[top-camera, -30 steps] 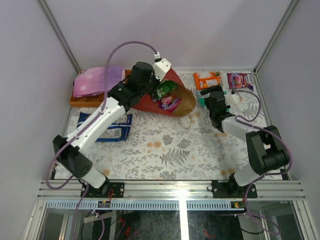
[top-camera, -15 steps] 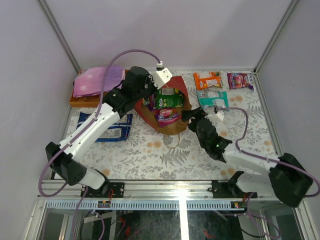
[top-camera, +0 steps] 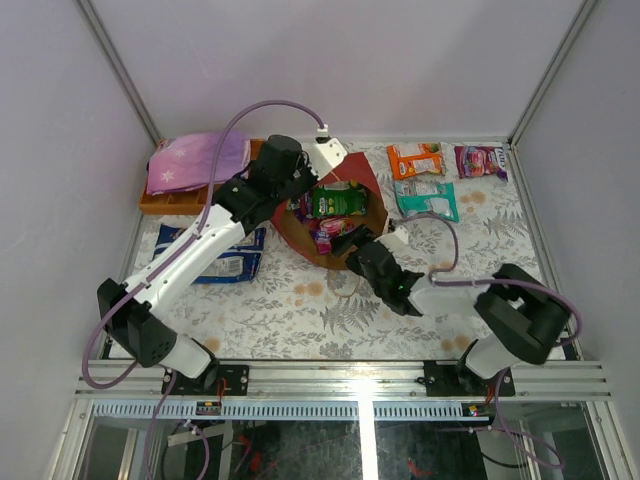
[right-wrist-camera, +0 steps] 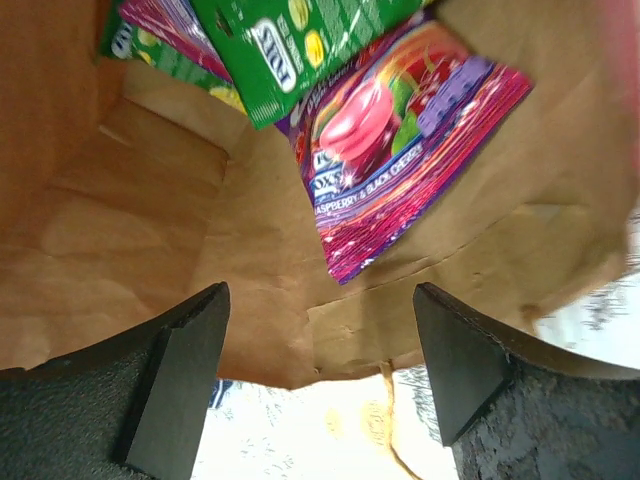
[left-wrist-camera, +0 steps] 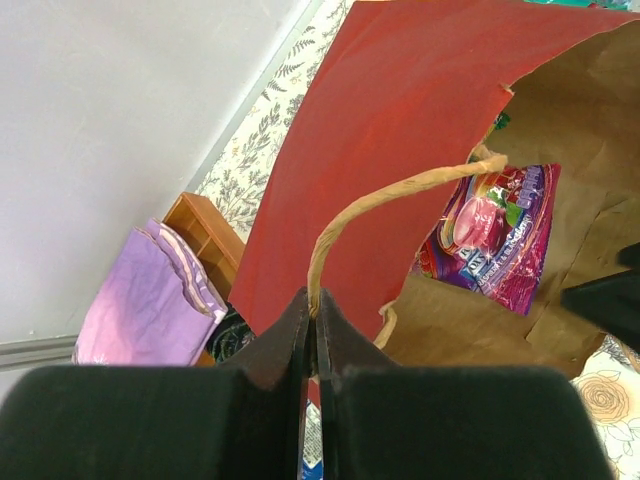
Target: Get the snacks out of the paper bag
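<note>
The paper bag [top-camera: 363, 177], red outside and brown inside, lies on the table with its mouth open toward the front. A green snack packet [top-camera: 338, 200] and a purple-magenta one [top-camera: 335, 229] lie inside. My left gripper [top-camera: 300, 192] is shut on the bag's loop handle [left-wrist-camera: 400, 190] and holds the upper wall [left-wrist-camera: 380, 130] up. My right gripper [top-camera: 358, 250] is open at the bag's mouth. In the right wrist view its jaws straddle the lower rim, the purple-magenta packet [right-wrist-camera: 400, 170] and green packet [right-wrist-camera: 290, 40] just ahead. Orange [top-camera: 414, 158], purple-magenta [top-camera: 480, 160] and teal [top-camera: 425, 198] packets lie at the back right.
Blue-and-white packets [top-camera: 225, 255] lie left of the bag under the left arm. A wooden tray [top-camera: 160, 203] with a folded purple cloth [top-camera: 198, 160] stands at the back left. The enclosure's frame edges the flowered table [top-camera: 300, 310].
My right arm has swung from the back right, near the teal packet, to the bag's mouth. The bag's mouth has turned toward the front and opened wider under the left gripper.
</note>
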Available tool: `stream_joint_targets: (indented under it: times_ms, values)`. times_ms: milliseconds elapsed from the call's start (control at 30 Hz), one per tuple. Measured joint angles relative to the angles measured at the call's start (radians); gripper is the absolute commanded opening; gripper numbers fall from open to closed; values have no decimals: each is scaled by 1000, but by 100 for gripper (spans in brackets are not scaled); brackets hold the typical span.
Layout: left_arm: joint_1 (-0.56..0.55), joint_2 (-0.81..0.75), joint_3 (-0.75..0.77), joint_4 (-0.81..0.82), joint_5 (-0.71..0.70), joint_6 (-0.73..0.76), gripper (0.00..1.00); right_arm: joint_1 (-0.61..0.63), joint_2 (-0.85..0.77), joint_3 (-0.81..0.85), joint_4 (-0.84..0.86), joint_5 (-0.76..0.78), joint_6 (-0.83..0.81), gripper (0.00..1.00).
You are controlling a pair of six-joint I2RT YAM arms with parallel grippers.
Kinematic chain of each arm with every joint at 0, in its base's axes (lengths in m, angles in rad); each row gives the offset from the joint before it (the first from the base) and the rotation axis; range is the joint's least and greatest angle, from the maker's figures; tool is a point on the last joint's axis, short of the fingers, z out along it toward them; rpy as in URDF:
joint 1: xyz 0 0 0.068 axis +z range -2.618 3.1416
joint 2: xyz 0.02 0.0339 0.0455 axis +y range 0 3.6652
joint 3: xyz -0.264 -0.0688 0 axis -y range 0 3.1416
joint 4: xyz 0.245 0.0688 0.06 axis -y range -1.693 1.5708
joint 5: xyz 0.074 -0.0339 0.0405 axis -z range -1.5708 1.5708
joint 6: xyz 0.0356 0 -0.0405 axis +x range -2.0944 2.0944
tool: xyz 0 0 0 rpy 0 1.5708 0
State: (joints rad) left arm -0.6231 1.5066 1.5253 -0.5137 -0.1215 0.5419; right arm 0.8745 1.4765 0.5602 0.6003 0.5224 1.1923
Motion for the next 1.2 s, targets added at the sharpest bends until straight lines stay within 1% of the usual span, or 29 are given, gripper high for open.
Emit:
stream_joint_targets:
  times_ms: [67,167,333,600,633,700,767,867,900,1000,1067,1133,1200]
  values:
    - [-4,-13,-11,4,-2,-4,0,0,95,52,12,-39,47,81]
    - [-13,-27,-25,7,-2,-6,0,0,192,116,23,-58,105,81]
    - [-26,-39,-39,14,-3,-5,0,0,307,180,13,-57,184,81]
    - [-33,-45,-42,28,-14,-5,0,0,397,259,-54,16,291,70]
    - [-33,-45,-42,29,-15,-5,0,0,410,268,-49,29,301,67]
    - [-33,-46,-43,29,-17,-5,0,0,438,283,-24,54,310,57]
    - [-34,-46,-45,29,-18,-5,0,0,472,290,16,76,311,44]
    - [-37,-46,-47,30,-21,-5,0,0,511,292,74,97,284,8]
    - [-39,-46,-47,30,-21,-4,0,0,521,290,93,98,265,1]
    - [-39,-46,-47,31,-21,-2,0,0,515,270,150,93,195,0]
    - [-39,-46,-47,31,-24,1,0,0,475,242,147,60,134,0]
    - [-39,-46,-47,32,-31,3,0,-1,399,207,109,13,79,0]
    - [-39,-46,-47,36,-40,6,0,-1,272,170,30,-59,8,0]
